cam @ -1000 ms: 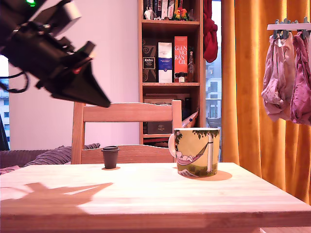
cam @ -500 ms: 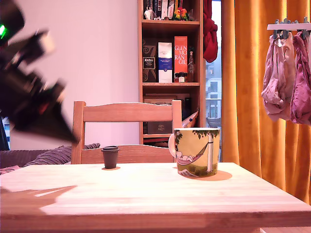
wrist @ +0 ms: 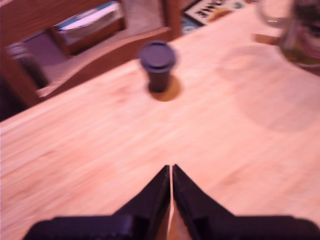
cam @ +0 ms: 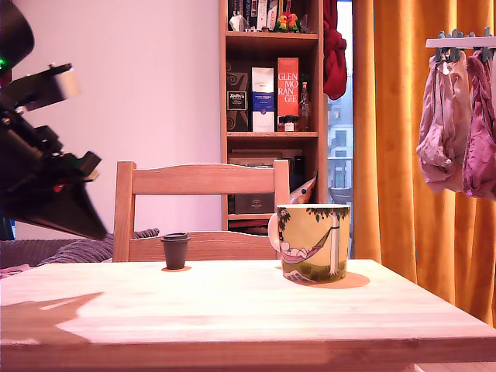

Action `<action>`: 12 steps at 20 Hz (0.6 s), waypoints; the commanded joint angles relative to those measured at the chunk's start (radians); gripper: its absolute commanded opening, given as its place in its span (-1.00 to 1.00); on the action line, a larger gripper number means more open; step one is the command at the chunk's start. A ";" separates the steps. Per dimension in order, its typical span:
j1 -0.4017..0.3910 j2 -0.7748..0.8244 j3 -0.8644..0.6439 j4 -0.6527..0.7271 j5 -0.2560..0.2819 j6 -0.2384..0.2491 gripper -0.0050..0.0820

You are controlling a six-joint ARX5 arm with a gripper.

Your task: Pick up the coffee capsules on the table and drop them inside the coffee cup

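Over on the exterior view's left, the black wedge-shaped hand (cam: 97,230) hangs above the pale wooden desk (cam: 232,310), well apart from everything on it. From this angle I can't tell how its jaws stand. A small dark brown tapered capsule with a rimmed top (cam: 175,251) stands upright toward the far edge of the desk, in front of a wooden chair back (cam: 201,180). Well to its right in this view sits the big ceramic mug printed with green foliage and a hammock (cam: 315,242), pale handle facing the capsule. I only see one capsule on the desk; whether the cream one is in the mug is hidden.

Wrist view next: it's blurry, but the two black fingers (wrist: 155,192) are pressed together with just a hairline slit, nothing between them. The dark capsule (wrist: 157,64) sits ahead of the tips, the mug (wrist: 302,35) off at the frame's edge.

My guess on handling: that capsule is featherlight and top-heavy-looking, so a nudge probably tips it. Walls are likely thin and smooth, so pinch gently across the body just under the rim, which should stop it slipping.
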 commanded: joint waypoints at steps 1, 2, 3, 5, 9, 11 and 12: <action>0.010 -0.009 -0.005 0.015 -0.002 -0.003 -0.94; 0.013 -0.009 -0.005 0.020 -0.002 -0.002 -0.94; 0.016 -0.009 -0.005 0.024 -0.002 -0.002 -0.94; 0.017 -0.009 -0.005 0.036 -0.002 -0.003 -0.94; 0.017 -0.008 -0.005 0.033 0.036 -0.003 -0.78; 0.017 -0.008 -0.005 0.049 0.084 -0.002 0.13; 0.017 -0.008 -0.005 0.060 0.099 0.007 0.43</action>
